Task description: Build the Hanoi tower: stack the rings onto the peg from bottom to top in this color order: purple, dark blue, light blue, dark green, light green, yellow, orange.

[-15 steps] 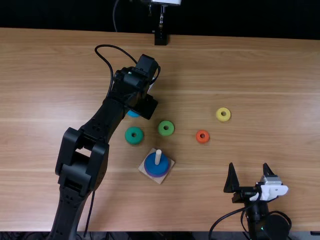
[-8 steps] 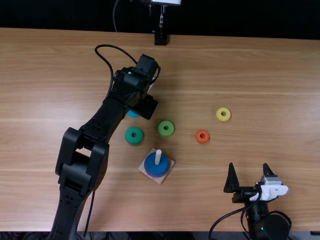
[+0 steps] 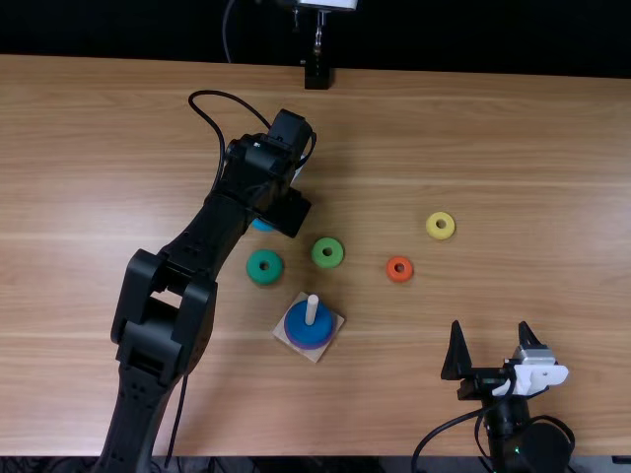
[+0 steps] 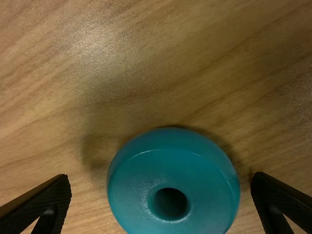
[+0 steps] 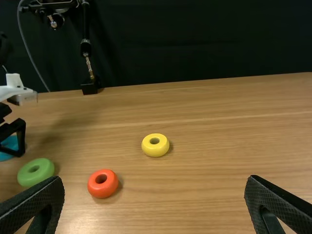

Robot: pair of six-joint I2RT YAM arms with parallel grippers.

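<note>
My left gripper [image 3: 288, 209] stands over the light blue ring [image 3: 262, 225], mostly covering it. In the left wrist view the left gripper [image 4: 161, 178] is open, with the light blue ring [image 4: 131, 183] flat on the table between its fingers, a gap on each side. The peg [image 3: 312, 309] holds the dark blue ring [image 3: 298, 327] above the purple ring [image 3: 309, 345]. Loose on the table lie the dark green [image 3: 264, 278], light green [image 3: 327, 264], orange [image 3: 399, 278] and yellow [image 3: 441, 236] rings. My right gripper [image 3: 491, 330], also [image 5: 155, 180], is open and holds nothing.
The peg's square wooden base [image 3: 335, 333] sits near the table's front, right of the left arm. A dark stand [image 3: 316, 75] is at the far edge. The left arm's cable [image 3: 212, 113] loops beside its wrist.
The left arm's elbow and cable have shifted very slightly to the right. The rings and the right arm have kept still.
</note>
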